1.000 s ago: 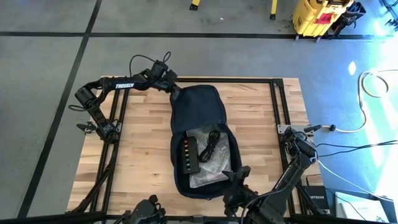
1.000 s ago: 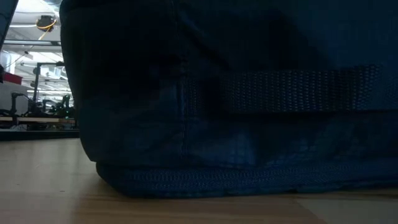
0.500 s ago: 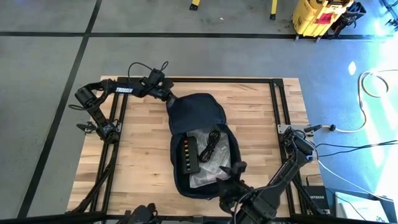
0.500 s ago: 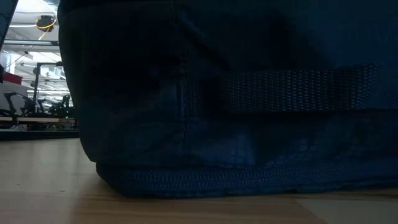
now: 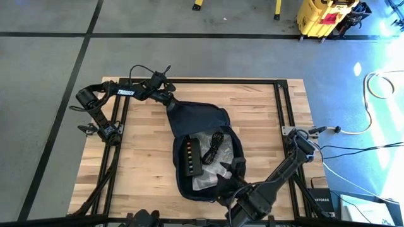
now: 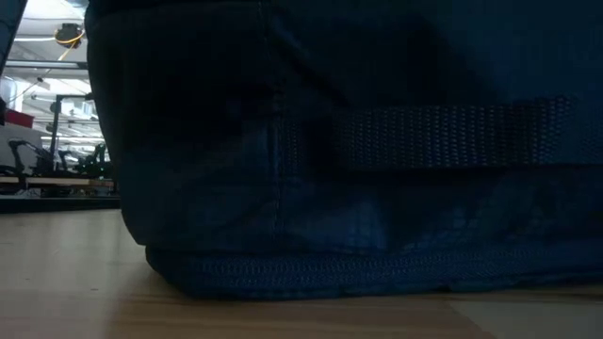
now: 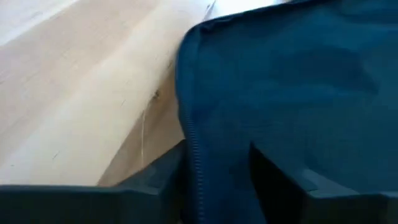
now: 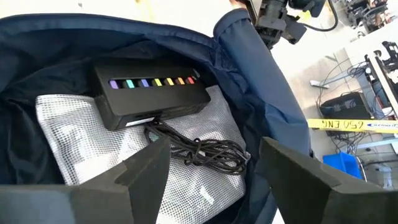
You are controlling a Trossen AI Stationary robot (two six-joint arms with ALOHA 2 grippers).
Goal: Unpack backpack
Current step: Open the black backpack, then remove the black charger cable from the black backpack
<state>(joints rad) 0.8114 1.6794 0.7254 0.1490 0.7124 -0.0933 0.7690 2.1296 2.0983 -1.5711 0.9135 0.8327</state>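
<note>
At the bench's far left, the left gripper [image 5: 166, 98] straddles the backpack [image 5: 196, 116] flap's zipper edge, fingers [image 7: 155, 180] apart with fabric between; if they let go, the flap could drop back over the opening. The backpack lies open mid-bench. Over its near end hovers the right gripper [image 8: 208, 165], jaws apart and empty; it could snag the coiled black cable [image 8: 199, 149] and drag the black device [image 8: 152, 93] askew. The right wrist and high views show that device's coloured strip and the mesh pouch [image 8: 81, 134]; the low view shows just the backpack's webbing.
</note>
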